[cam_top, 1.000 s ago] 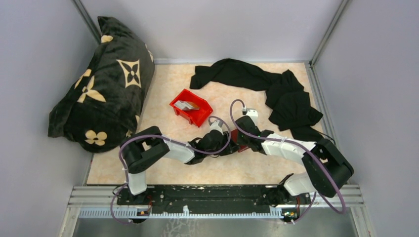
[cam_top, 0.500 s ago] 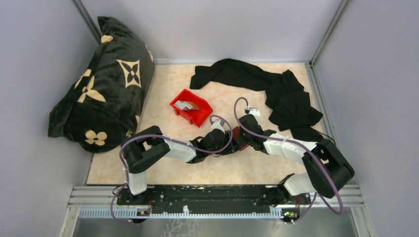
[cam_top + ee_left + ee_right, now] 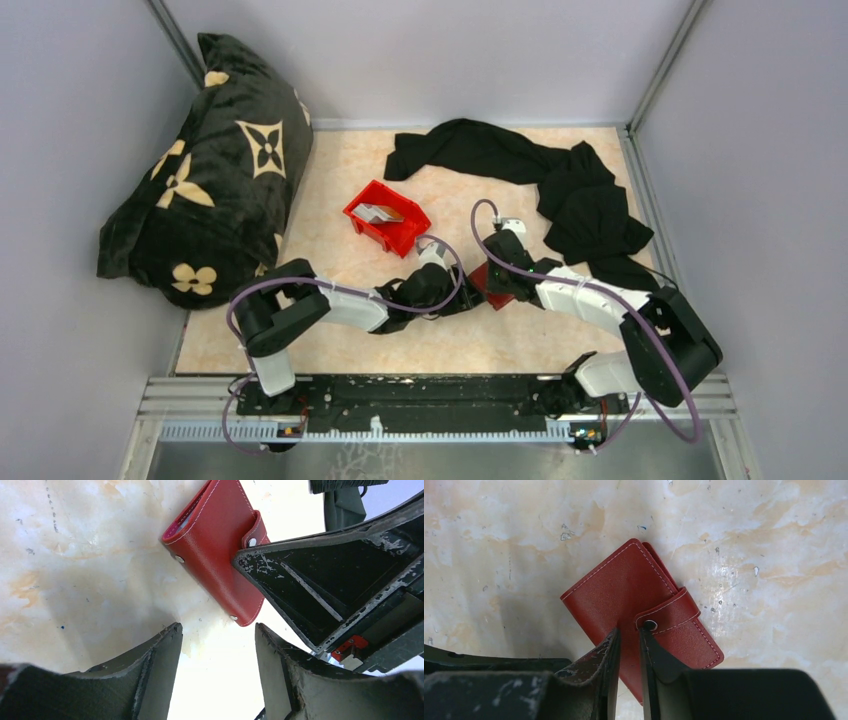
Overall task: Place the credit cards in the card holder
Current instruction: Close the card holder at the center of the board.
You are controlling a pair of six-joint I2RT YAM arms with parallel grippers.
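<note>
The card holder (image 3: 624, 592) is a dark red wallet, folded shut with its strap snapped, lying flat on the table; it also shows in the left wrist view (image 3: 215, 540) and the top view (image 3: 498, 293). My right gripper (image 3: 629, 631) is nearly shut, with only a narrow gap, and its tips rest on the holder beside the strap's snap; nothing shows between them. My left gripper (image 3: 216, 630) is open and empty, just short of the holder's near corner. Pale grey credit cards (image 3: 378, 212) lie in the red bin.
The bright red plastic bin (image 3: 400, 235) stands left of and behind the grippers. Black cloth (image 3: 560, 190) lies at the back right. A black patterned pillow (image 3: 210, 170) fills the left side. Grey walls enclose the table.
My right gripper has shifted a little over the card holder, and the holder now shows slightly further right. My left arm's elbow has swung a little to the left.
</note>
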